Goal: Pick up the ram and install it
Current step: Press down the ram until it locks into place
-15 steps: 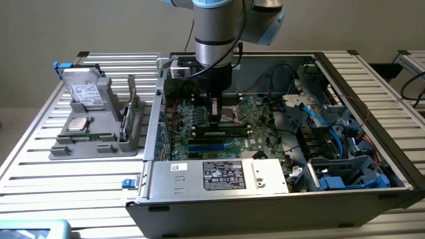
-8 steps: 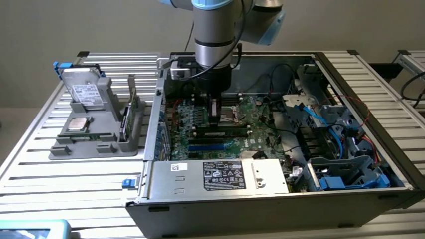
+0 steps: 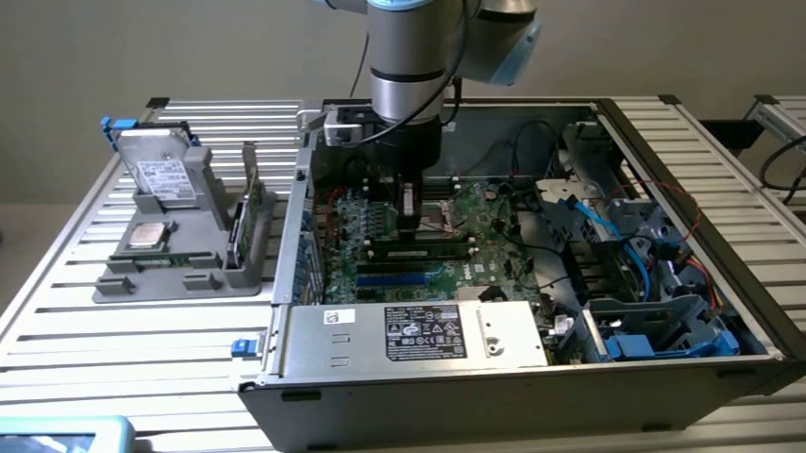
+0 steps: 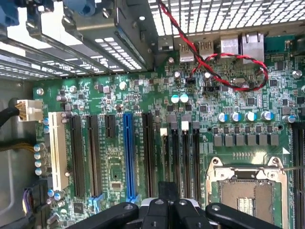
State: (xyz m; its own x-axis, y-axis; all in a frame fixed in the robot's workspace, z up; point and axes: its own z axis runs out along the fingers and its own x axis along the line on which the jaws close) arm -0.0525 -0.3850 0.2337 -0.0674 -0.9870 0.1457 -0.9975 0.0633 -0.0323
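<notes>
- Exterior view, far left: grey fixture tray (image 3: 189,274) sits on the slatted table (image 3: 75,311), just beside the open computer case (image 3: 529,387).
- On the tray: a drive with a pale label (image 3: 161,175) at the back, a square silver processor chip (image 3: 149,235) in front of it.
- Along the tray's edge nearest the case, a thin board stands on edge in a slot (image 3: 240,236); whether it is a memory stick cannot be told.
- Centre: the arm (image 3: 406,66) comes straight down into the case, gripper (image 3: 411,212) low over the motherboard (image 3: 377,226).
- Just below the gripper, toward the case front, the ram (image 3: 421,253) stands on edge in a black slot, green strip with dark chips, apart from the fingers.
- Blue slot (image 3: 396,279) runs parallel just in front of it.
- Power supply with label (image 3: 422,332) spans the case front.
- Exterior view's right: blue cables (image 3: 605,222) and drive cage (image 3: 662,326).
- Wrist view: fingers (image 4: 162,212) drawn together with nothing between them, over black slots (image 4: 178,157); blue slot (image 4: 127,155) beside; processor socket (image 4: 248,191); red-black wire (image 4: 224,71).
</notes>
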